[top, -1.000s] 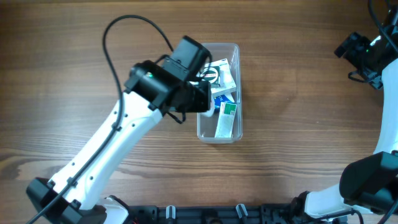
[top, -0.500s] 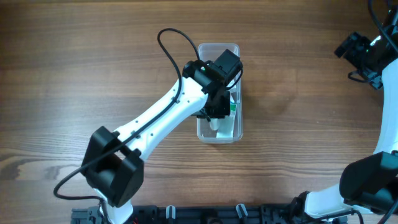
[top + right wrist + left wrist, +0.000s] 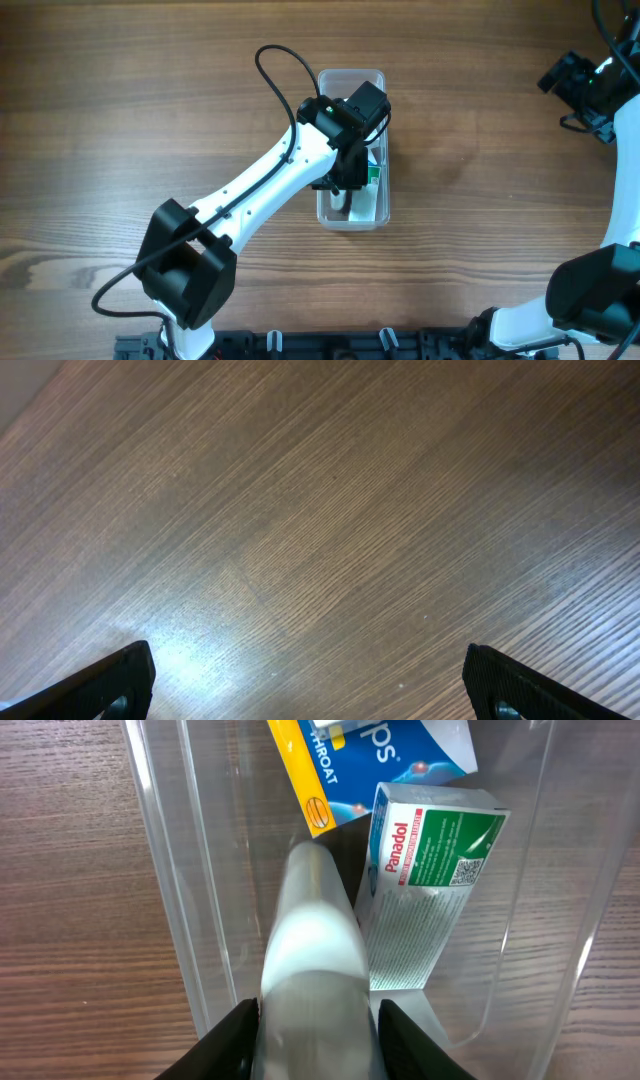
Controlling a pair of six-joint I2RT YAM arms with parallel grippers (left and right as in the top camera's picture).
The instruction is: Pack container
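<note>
Left claw (image 3: 315,1042) has begun to open around a pale bottle (image 3: 310,950), both fingers (image 3: 236,1038) loosened from its sides and its far end pointing down into the container (image 3: 160,840). The wrist view is blurred here, so "bottle" is my best reading of a smooth, rounded, whitish item. From overhead, the container (image 3: 350,74) sits mid-table on the wooden table (image 3: 120,100), with the left arm reaching across and its claw (image 3: 345,185) over the near half. Working left to right inside the bin: the clear left wall, then the bottle just beside it, then a green-and-white Panadol box (image 3: 425,890) lying close against the bottle's right side, with a blue and yellow box (image 3: 370,760) behind both, and then the right wall. The slot left for the bottle is narrow. Risks as judged: spreading the fingers may shove the Panadol box sideways or press the left wall and skid the light bin. A release from too high or at a tilt could leave the bottle propped on the box edge rather than flat on the floor. A finger catching the rim on the way out would lift or drag the bin. Far right, the right claw (image 3: 310,675) hangs wide open over bare wood (idle, well apart from the container).
</note>
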